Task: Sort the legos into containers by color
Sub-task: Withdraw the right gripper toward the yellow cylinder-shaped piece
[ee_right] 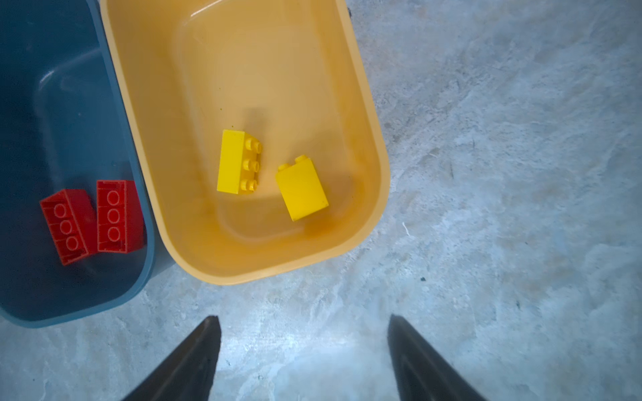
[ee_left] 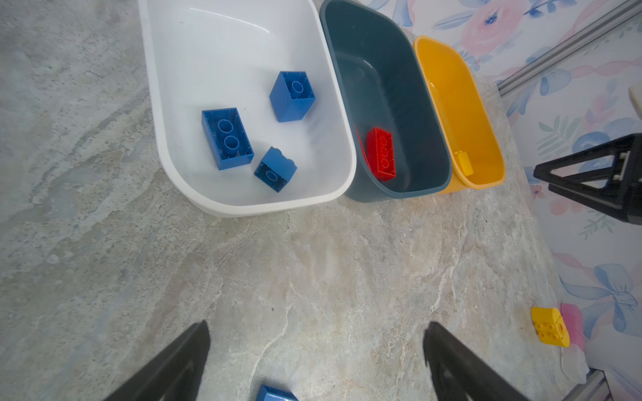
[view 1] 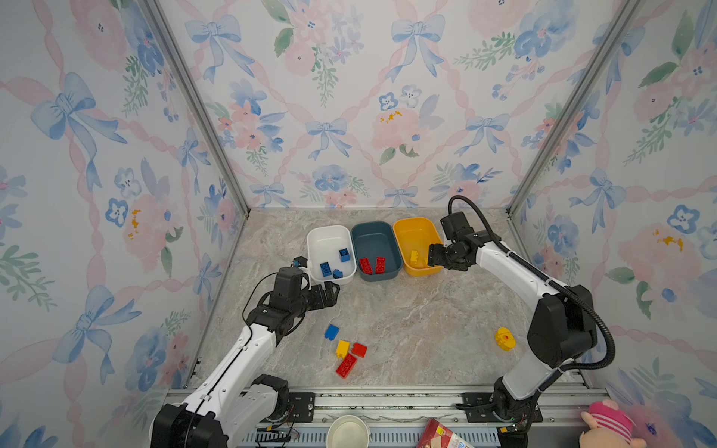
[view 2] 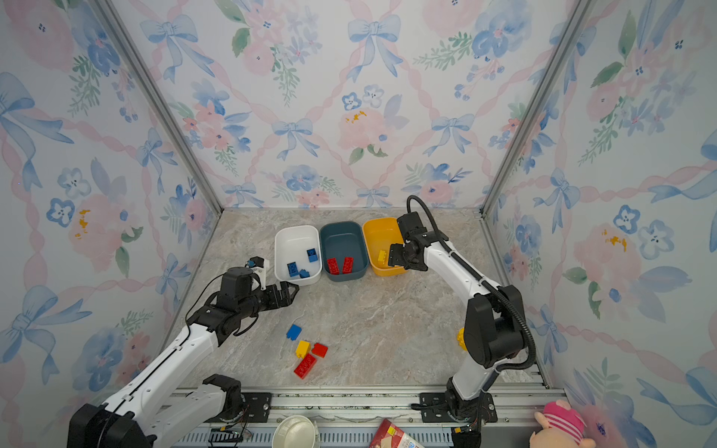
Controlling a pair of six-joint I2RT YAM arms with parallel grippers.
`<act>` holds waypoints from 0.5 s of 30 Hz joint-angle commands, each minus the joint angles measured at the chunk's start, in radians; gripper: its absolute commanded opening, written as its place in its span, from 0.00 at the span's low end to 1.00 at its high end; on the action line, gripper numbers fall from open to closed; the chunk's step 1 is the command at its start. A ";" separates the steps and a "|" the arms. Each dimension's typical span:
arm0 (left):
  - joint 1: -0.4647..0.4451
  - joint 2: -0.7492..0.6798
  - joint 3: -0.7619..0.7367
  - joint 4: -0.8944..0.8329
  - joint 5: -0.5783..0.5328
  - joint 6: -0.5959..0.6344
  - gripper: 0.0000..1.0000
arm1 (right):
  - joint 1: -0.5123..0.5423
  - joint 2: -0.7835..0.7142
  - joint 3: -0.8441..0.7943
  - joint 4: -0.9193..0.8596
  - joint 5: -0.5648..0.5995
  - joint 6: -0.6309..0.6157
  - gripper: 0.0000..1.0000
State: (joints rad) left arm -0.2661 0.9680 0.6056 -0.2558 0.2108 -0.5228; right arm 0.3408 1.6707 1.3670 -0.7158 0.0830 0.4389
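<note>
right arm stretches forward, right claw (ee_right: 304, 319) spread open and empty at the edge of the yellow tub (ee_right: 264, 274), two yellow bricks (ee_right: 239, 161) inside. left arm bent low, left claw (ee_left: 316, 326) wide open, empty, just short of the white tub (ee_left: 278, 206). loose legos (view 1: 346, 365) lie on the table (view 1: 407, 310).
</note>
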 commanded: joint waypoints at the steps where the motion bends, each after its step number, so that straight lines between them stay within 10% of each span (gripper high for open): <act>1: -0.007 0.006 -0.017 0.013 0.019 0.021 0.98 | -0.014 -0.083 -0.060 -0.048 0.009 0.029 0.80; 15: -0.013 0.008 -0.025 0.023 0.024 0.020 0.98 | -0.095 -0.350 -0.327 -0.137 0.024 0.088 0.88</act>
State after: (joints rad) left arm -0.2729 0.9699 0.5930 -0.2481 0.2192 -0.5228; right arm 0.2710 1.3613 1.0866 -0.7925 0.0910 0.4957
